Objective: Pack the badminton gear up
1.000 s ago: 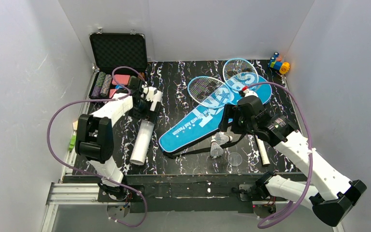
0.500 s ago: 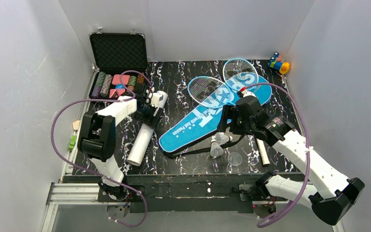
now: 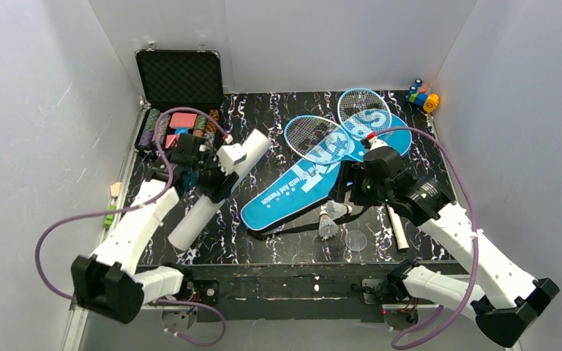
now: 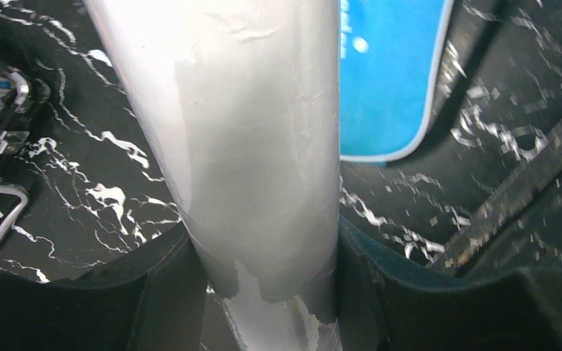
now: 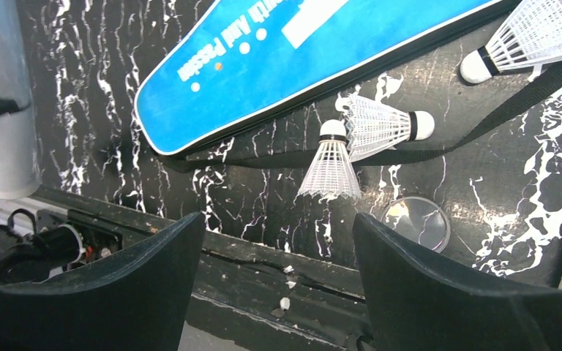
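Found left end effector (image 4: 263, 285) clamped round long white tube (image 4: 241, 146), presumably for loading; right end effector (image 5: 278, 270) wide open, empty.

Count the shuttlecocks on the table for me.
3. One shuttlecock and a second lie together by the black strap near the front edge; the third lies beside the blue bag. Others may be hidden.

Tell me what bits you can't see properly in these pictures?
- White tube ends: left wrist view, cut off at the top and bottom edges.
- Blue bag writing: left wrist view, the tube hides most of it.
- Right hand fingers: top view, hidden under its own wrist.
- Toy blocks: top view, too small to tell their shapes.
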`<state>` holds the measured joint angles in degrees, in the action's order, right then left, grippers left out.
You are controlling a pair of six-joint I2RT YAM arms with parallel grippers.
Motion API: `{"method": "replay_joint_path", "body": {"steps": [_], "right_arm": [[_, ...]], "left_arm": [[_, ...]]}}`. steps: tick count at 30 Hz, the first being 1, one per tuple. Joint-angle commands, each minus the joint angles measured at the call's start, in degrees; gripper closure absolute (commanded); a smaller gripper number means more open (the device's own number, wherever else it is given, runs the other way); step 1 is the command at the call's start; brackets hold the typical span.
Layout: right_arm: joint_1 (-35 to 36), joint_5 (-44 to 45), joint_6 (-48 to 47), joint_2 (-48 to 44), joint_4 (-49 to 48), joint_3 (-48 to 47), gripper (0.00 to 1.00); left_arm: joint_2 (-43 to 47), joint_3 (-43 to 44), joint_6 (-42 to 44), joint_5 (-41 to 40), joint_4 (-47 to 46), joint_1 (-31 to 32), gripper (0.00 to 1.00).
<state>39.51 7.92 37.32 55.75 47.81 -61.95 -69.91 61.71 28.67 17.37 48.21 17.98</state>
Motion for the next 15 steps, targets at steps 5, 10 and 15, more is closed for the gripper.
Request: {"method": "replay_joint_path", "body": {"steps": [5,10,15], "right_arm": [[0.3,-1.9,2.1,-4.2,-2.3,5.3,0.21],[0.3,-3.0,5.3,-2.0,-4.8,11.5,0.28],[0.4,-1.6,6.8,0.8,-6.8,15.4,0.33]], "left_arm": [[19.5,-7.6,16.7,7.6,12.0,1.2,0.52],[25.8,-8.0,19.3,9.3,15.6,1.5,0.51],[25.7,-6.3,19.5,11.0,19.3,1.5,0.52]]}}
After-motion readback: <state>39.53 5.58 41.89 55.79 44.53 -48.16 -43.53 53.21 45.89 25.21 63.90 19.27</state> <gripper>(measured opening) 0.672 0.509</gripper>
